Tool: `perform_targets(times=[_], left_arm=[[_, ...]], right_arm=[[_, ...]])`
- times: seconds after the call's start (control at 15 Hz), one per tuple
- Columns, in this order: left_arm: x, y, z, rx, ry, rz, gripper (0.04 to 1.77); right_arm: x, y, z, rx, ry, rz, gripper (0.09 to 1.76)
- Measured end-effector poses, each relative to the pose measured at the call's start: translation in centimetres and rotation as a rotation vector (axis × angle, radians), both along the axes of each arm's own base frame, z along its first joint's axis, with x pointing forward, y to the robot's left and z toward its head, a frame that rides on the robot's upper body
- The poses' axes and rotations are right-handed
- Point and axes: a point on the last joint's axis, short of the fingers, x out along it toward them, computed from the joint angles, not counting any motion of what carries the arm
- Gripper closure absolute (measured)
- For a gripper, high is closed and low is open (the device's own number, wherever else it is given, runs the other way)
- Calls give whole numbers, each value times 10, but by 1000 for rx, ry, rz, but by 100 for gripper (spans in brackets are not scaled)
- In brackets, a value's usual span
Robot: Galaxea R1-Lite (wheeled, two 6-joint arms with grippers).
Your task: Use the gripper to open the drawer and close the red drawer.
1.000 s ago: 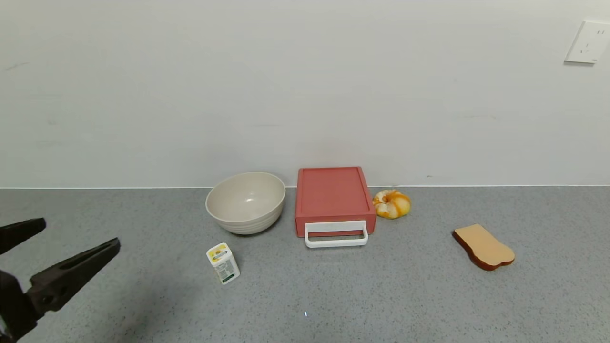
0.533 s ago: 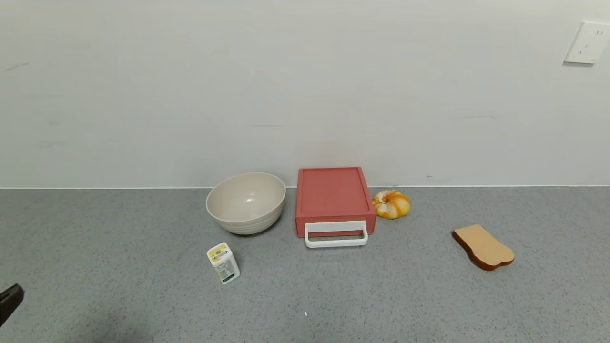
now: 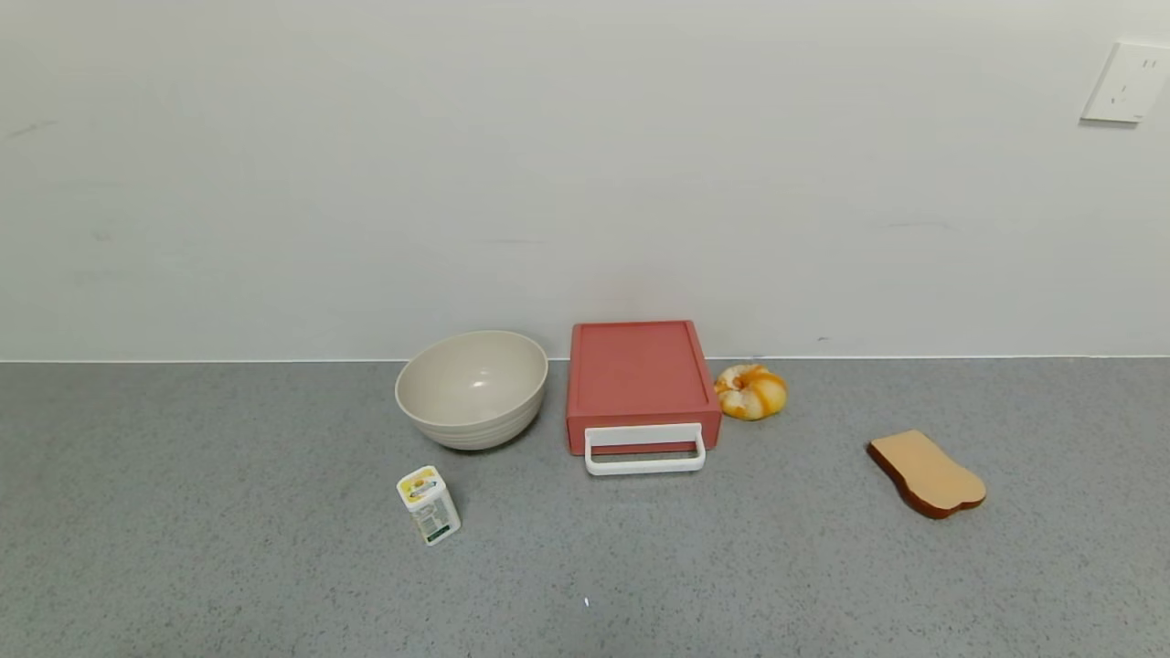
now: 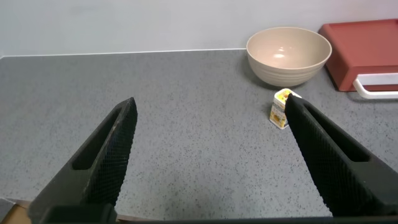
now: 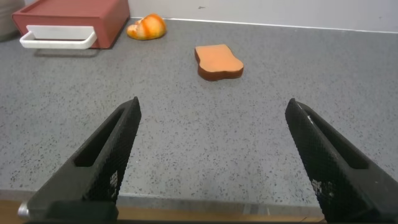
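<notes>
The salmon-red drawer box (image 3: 640,375) stands against the back wall with its tray pushed in and its white loop handle (image 3: 644,452) lying in front. It also shows in the left wrist view (image 4: 367,53) and in the right wrist view (image 5: 71,22). Neither gripper shows in the head view. My left gripper (image 4: 211,109) is open and empty above the counter's near left edge, far from the drawer. My right gripper (image 5: 214,106) is open and empty above the near right edge.
A beige bowl (image 3: 472,387) stands left of the drawer. A small white-and-yellow carton (image 3: 428,505) stands in front of the bowl. An orange-and-white bun (image 3: 750,391) lies right of the drawer. A toast slice (image 3: 927,473) lies farther right. The wall runs behind.
My left gripper has pulled back out of the head view, from the lower left corner. The drawer and the other things have not moved.
</notes>
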Motion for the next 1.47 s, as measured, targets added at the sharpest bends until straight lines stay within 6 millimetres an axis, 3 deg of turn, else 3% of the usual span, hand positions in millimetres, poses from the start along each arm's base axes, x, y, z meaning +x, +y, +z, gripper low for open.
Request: perform_targets(times=[0.33,0.73,1.2,1.47], left_arm=[[-10,-3,-26,9,-66,-143,9],[-2,-2,-59,66,-207,-156,9],[-5,-2,-106,82,-97,-171,9],[-10,-2,-113,86,-97,-179,9]], right_arm=[[0,0,0,0,0,0,14],[0,0,0,0,0,0,14],[0,0,0,0,0,0,14],[0,0,0,1,0,0,14]])
